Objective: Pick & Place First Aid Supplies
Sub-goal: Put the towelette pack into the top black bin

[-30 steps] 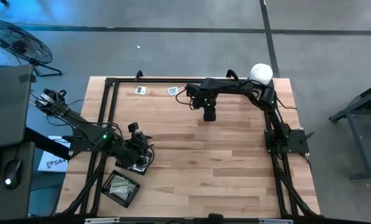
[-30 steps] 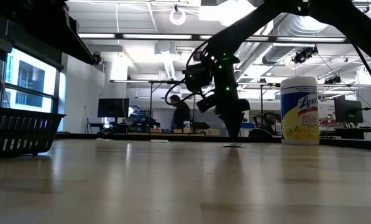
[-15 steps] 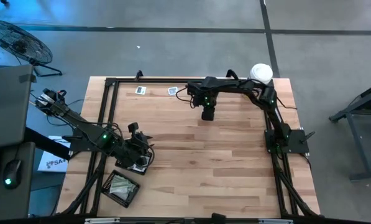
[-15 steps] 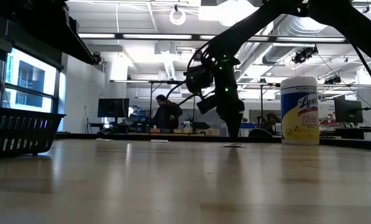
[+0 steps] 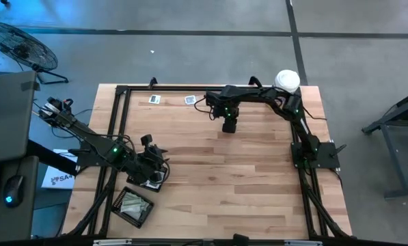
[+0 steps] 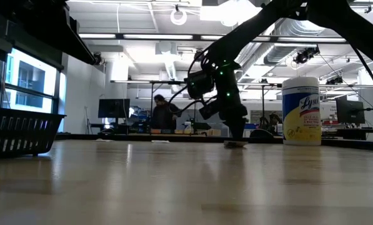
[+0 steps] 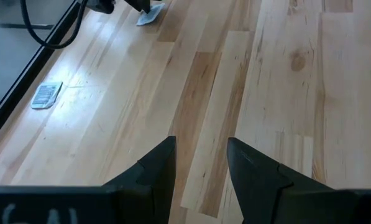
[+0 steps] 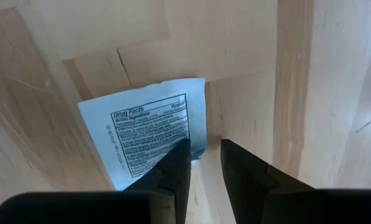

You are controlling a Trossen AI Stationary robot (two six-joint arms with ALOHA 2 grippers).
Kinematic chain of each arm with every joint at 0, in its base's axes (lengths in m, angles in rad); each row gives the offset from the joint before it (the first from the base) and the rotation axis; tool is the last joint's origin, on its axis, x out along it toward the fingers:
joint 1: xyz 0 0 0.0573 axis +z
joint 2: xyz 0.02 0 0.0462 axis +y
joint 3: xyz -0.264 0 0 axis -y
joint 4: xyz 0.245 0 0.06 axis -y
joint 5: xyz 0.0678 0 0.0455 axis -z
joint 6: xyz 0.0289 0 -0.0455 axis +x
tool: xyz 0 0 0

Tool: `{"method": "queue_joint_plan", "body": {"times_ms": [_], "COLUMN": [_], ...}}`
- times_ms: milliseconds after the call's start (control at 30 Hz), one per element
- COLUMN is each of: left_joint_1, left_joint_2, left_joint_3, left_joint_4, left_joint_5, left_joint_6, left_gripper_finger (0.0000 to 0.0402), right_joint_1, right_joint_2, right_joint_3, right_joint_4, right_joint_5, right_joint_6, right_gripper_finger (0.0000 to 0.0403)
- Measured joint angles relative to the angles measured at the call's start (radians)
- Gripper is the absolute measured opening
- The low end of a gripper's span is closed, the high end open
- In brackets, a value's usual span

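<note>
A wooden table in an open workshop; a person stands far behind. The right gripper, near the far edge, pinches a white packet's corner. The left gripper waits spread, empty, by the mesh tray.

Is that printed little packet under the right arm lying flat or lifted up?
Flat on the table. The packet lies spread, print up, and the right end effector has its fingertips at the packet's edge.

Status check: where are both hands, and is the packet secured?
Right hand down at table's far side, fingers pinching edge of white packet. Left hand waiting open by black tray. Nothing blocking.
</note>
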Motion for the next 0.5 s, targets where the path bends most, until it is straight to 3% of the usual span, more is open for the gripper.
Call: {"method": "queue_joint_plan", "body": {"times_ms": [200,400,500], "left_joint_1": [0.000,0.000,0.000], "left_joint_2": [0.000,0.000,0.000], "left_joint_3": [0.000,0.000,-0.010], "left_joint_4": [0.001,-0.006,0.013], "left_joint_5": [-0.003,-0.007,-0.014], "left_joint_6": [-0.016,-0.030,-0.029], "left_gripper_finger": [0.0140,0.0140,0.0140], "right_joint_1": [0.002,0.038,0.066], "right_joint_2": [0.002,0.003,-0.002], "right_joint_3": [-0.002,-0.003,-0.004], "right_joint_4": [0.025,0.057,0.055], "right_joint_5": [-0.002,0.013,0.052], "right_joint_6": [0.076,0.087,0.110], "right_gripper_finger": [0.0076,0.0012,0.0011]}}
